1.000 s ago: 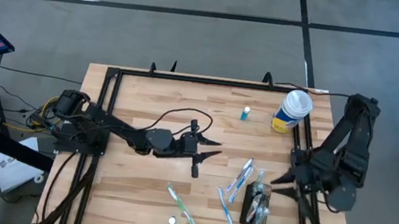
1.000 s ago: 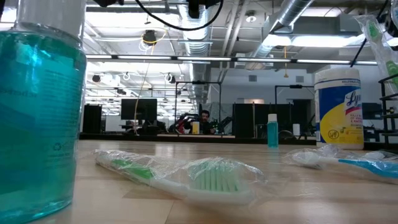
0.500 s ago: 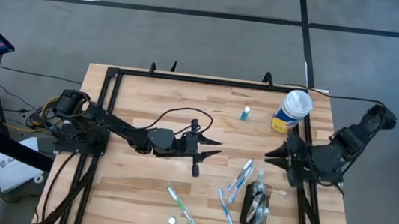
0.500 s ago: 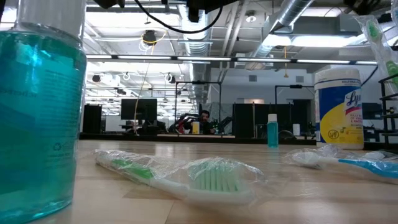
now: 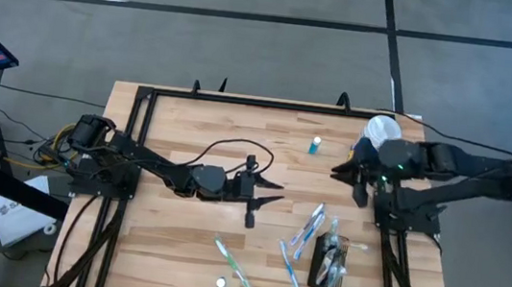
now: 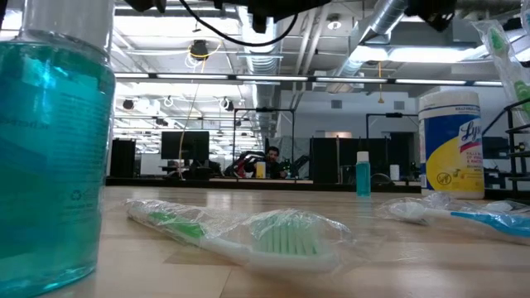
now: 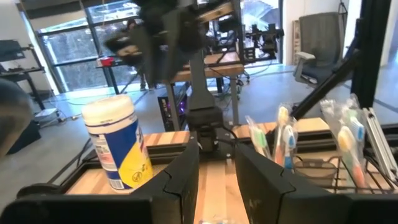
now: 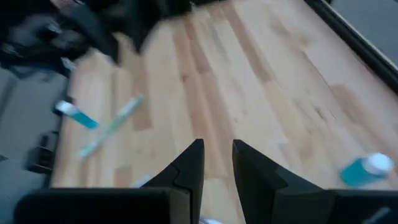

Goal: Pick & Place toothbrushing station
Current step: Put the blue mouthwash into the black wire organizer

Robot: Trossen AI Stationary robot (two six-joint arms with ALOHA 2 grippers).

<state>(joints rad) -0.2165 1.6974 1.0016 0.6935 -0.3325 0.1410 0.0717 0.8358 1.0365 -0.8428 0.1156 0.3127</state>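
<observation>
Left arm: lying extended along mid-table, left gripper [image 5: 268, 189] standing parted, empty. Right arm: reaching inward, right gripper [image 5: 343, 173] hovering with fingers slightly apart.

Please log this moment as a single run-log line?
left end effector: open, mid-table, empty | right end effector: open, empty, beside wipes canister | toothbrush holder: untouched, on table
</observation>
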